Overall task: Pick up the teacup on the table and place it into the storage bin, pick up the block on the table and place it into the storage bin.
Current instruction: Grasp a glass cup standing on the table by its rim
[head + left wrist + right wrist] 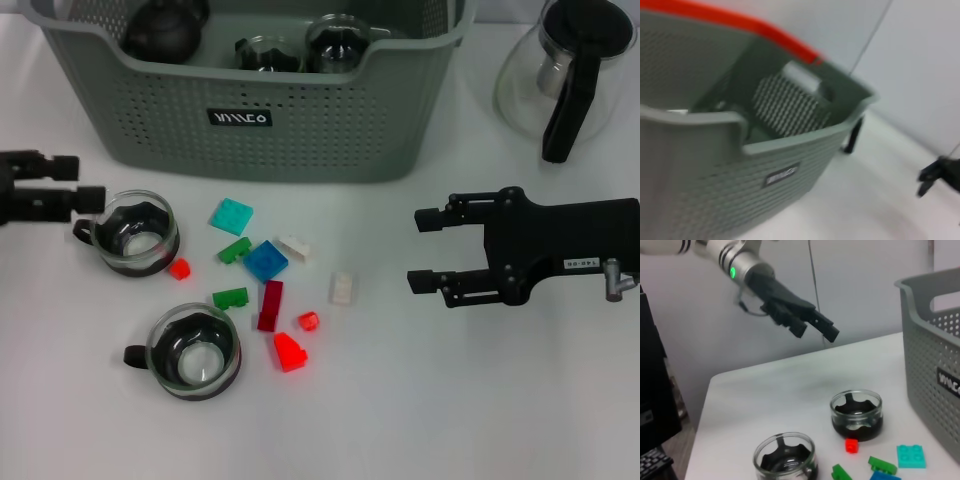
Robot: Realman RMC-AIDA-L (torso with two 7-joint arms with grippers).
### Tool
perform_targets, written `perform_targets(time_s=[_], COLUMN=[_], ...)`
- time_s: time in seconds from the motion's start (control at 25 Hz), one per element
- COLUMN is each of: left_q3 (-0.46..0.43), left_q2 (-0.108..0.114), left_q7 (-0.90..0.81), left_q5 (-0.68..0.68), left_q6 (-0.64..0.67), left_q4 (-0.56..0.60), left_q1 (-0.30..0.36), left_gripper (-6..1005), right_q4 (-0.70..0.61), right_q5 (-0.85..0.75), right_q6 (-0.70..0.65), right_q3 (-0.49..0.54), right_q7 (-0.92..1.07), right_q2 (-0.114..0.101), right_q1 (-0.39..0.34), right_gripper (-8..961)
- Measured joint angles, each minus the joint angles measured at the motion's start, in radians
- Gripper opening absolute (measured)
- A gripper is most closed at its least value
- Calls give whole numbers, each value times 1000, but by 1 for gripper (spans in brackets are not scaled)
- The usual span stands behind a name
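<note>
The grey-green storage bin (300, 120) stands at the back, its label facing me, with a dark teapot and glass cups inside. Two glass teacups sit on the table: one (140, 232) near the left edge, the other (194, 350) closer to me. Several small blocks lie between them and the right arm, among them a teal one (231, 215), a blue one (266, 260) and a red one (290, 352). My left gripper (88, 182) is open, raised just left of the far teacup (856, 415). My right gripper (416, 250) is open and empty, right of the blocks.
A glass teapot with a black handle (565, 70) stands at the back right beside the bin. The left wrist view shows the bin wall (790, 150) close up and the right gripper (935, 175) far off. White table stretches in front of the right arm.
</note>
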Motion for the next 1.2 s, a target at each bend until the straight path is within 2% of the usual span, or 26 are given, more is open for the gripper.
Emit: perform_targets(time_s=[0.16,0.32,0.44,0.64,0.72,0.76,0.8,1.04,1.2], left_q3=[95,219,297,405,442,474,474,568,617], left_q2=[-2,-24,-44,-66,-80,-96,-96,-143,-149], left_q7=[-218,-281,-271,-281,-290,-293,-293,-299,-322], left_q5=[98,249,330,411,462,512,512,623,635], left_q6=[-4,-19,-82,-217,-253,-281,-281,-352,-392], left_q4=[180,270,274,251,245,244,244,236,221], left_q1=[-57,-133,-172,-197,-206,-211,-211,-212,-209], left_gripper=[841,841,841,842,842,842,842,841,838], right_q4=[6,8,15,32,33,34,34,35,38], right_q5=[2,11,30,40,40,40,40,40,39], right_q6=[10,17,21,21,21,21,21,21,21], right_q3=[2,2,3,4,4,4,4,5,5], right_q7=[-4,-9,-15,-16,-16,-15,-15,-13,-11], right_q2=[1,2,2,1,1,1,1,1,0], right_q1=[6,12,12,15,15,15,16,19,19], right_gripper=[760,760,760,760,760,760,760,760,761])
